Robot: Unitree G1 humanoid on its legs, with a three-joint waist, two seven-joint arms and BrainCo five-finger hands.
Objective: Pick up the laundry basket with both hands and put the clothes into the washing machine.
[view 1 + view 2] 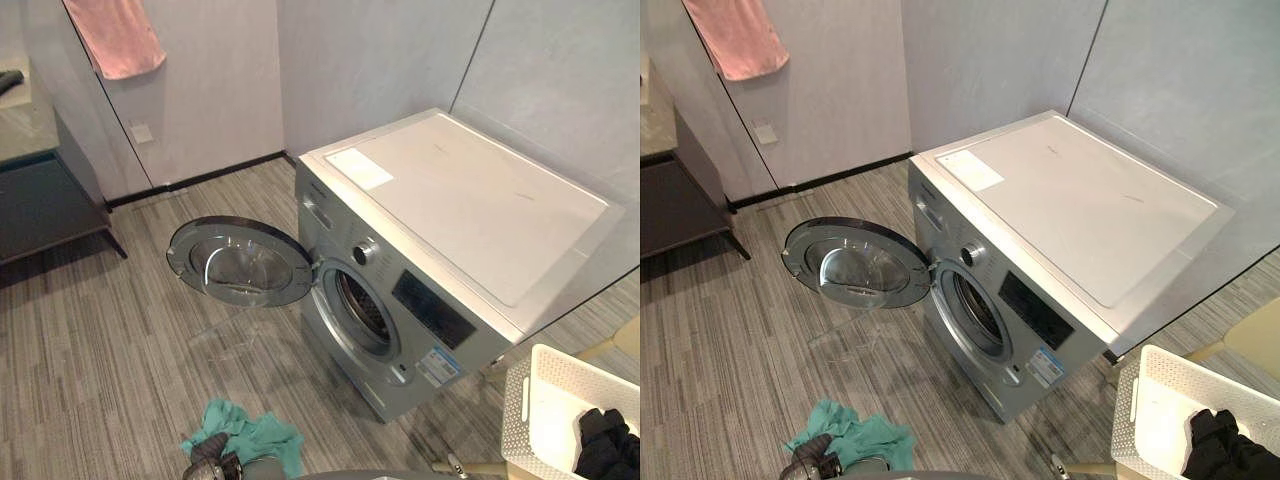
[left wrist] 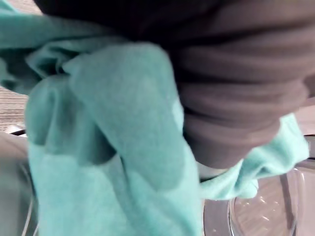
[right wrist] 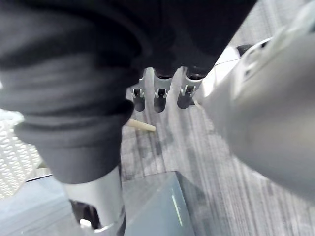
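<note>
1. The teal cloth (image 1: 255, 435) is seen at the left hand (image 1: 210, 467), at the lower edge of the eye views. It is in front of the washing machine (image 1: 470, 200) and well apart from the drum opening (image 1: 362, 310).
2. In the left wrist view the cloth is bunched around the dark cover. The fingers are clamped on the cloth.
3. The right hand (image 3: 160, 96) is shown in its own wrist view. Its fingers (image 3: 186, 96) are held in a row, slightly apart. They seem relaxed and nothing is held in them, although the view is very close.
4. The laundry basket (image 1: 560, 372) is placed near the right front corner of the machine, with dark clothes (image 1: 607, 445) inside. It is touched by neither hand.
5. The door (image 1: 240, 262) is swung wide open to the left, and the drum opening is not blocked.
6. The step in hand is judged to be the carrying of the teal cloth to the drum.
7. For a good result, the cloth should be raised level with the opening and approached from the side away from the door.
8. The loose hanging ends should be pushed well past the rim before the cloth is released, so that no corner is left over the edge.
</note>
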